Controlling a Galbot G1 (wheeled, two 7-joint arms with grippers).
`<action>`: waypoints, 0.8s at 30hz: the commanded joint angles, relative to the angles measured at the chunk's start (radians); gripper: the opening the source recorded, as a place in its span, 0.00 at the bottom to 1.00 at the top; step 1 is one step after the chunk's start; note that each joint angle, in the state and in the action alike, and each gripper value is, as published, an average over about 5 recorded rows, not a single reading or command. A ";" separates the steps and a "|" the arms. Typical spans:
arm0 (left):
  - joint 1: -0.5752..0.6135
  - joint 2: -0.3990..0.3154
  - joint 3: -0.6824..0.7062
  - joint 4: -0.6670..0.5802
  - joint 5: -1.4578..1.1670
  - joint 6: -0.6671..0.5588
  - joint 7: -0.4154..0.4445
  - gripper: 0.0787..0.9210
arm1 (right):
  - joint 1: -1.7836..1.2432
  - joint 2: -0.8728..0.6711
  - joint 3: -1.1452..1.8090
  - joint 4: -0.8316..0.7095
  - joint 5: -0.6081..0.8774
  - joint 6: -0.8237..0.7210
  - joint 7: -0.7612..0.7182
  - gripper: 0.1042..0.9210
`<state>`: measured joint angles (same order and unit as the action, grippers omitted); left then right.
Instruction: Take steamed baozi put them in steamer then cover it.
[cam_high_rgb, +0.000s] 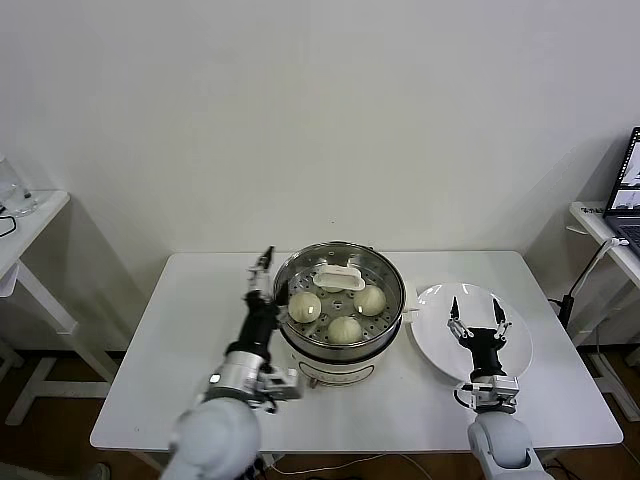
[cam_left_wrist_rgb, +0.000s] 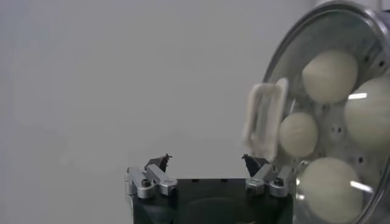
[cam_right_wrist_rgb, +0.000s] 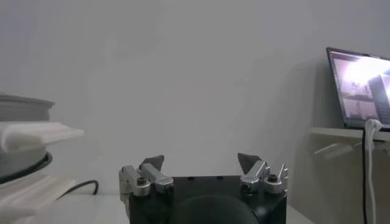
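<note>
The steamer (cam_high_rgb: 322, 357) stands mid-table on its white base. The glass cover (cam_high_rgb: 338, 277) rests on its rim, white handle up. Four steamed baozi (cam_high_rgb: 345, 329) show through the glass. In the left wrist view the cover's handle (cam_left_wrist_rgb: 266, 119) and several baozi (cam_left_wrist_rgb: 329, 75) under the glass are seen. My left gripper (cam_high_rgb: 261, 273) (cam_left_wrist_rgb: 207, 159) is open and empty, just off the steamer's left rim and apart from the cover. The right gripper (cam_high_rgb: 477, 314) (cam_right_wrist_rgb: 201, 159) hangs open and empty over the white plate (cam_high_rgb: 437, 352).
The white plate lies right of the steamer with nothing on it. A laptop (cam_high_rgb: 630, 190) (cam_right_wrist_rgb: 359, 91) sits on a side table at the far right, with a white cable (cam_right_wrist_rgb: 367, 164) hanging down. Another small table (cam_high_rgb: 30, 225) is at the far left.
</note>
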<state>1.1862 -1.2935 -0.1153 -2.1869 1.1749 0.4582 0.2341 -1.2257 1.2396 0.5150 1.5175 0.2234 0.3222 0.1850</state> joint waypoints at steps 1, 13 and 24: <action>0.078 0.073 -0.427 0.110 -1.023 -0.276 -0.318 0.88 | -0.037 -0.011 0.014 0.076 0.115 -0.093 -0.023 0.88; 0.140 0.052 -0.477 0.298 -1.199 -0.522 -0.187 0.88 | -0.106 -0.009 0.014 0.129 0.118 -0.117 -0.020 0.88; 0.181 0.048 -0.463 0.310 -1.193 -0.564 -0.159 0.88 | -0.156 0.001 0.030 0.163 0.105 -0.122 -0.017 0.88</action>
<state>1.3302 -1.2492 -0.5280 -1.9333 0.1207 0.0008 0.0684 -1.3383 1.2364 0.5316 1.6473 0.3204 0.2170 0.1713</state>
